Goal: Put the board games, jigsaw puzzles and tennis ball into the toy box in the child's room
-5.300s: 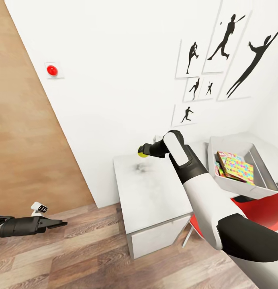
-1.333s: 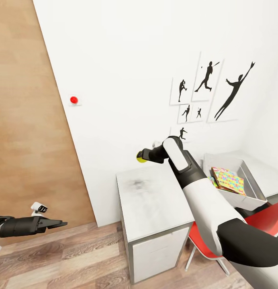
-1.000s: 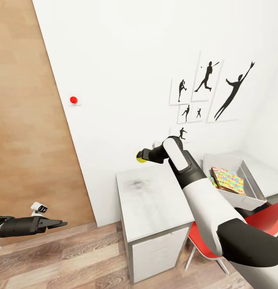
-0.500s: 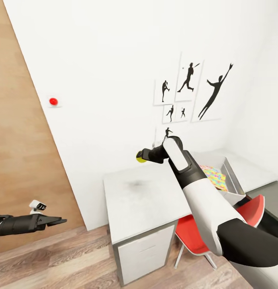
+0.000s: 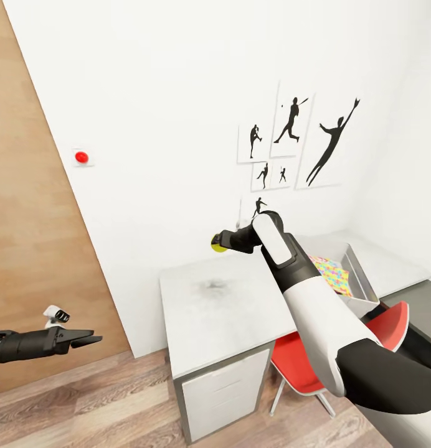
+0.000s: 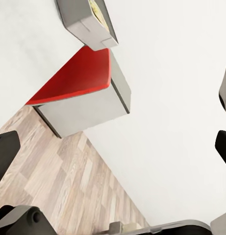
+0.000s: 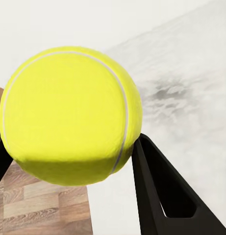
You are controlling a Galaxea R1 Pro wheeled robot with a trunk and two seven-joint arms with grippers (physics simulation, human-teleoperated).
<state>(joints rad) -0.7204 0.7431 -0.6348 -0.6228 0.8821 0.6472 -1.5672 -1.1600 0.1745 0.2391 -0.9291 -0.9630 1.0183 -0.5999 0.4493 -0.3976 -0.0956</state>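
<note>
The right gripper (image 5: pixel 219 242) is clamped on the tennis ball (image 5: pixel 218 246), held above the table's (image 5: pixel 222 305) far left end. The toy box (image 5: pixel 357 281) sits right, half hidden behind the arm, a jigsaw puzzle (image 5: pixel 332 274) inside. The left gripper (image 5: pixel 91 339), jaws wide open and holding nothing, hangs over the floor

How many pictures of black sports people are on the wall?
6, grouped on the wall above the table: a small left one, a taller middle one, the biggest on the right, two tiny ones below, and one lowest, partly hidden by the right arm.
</note>
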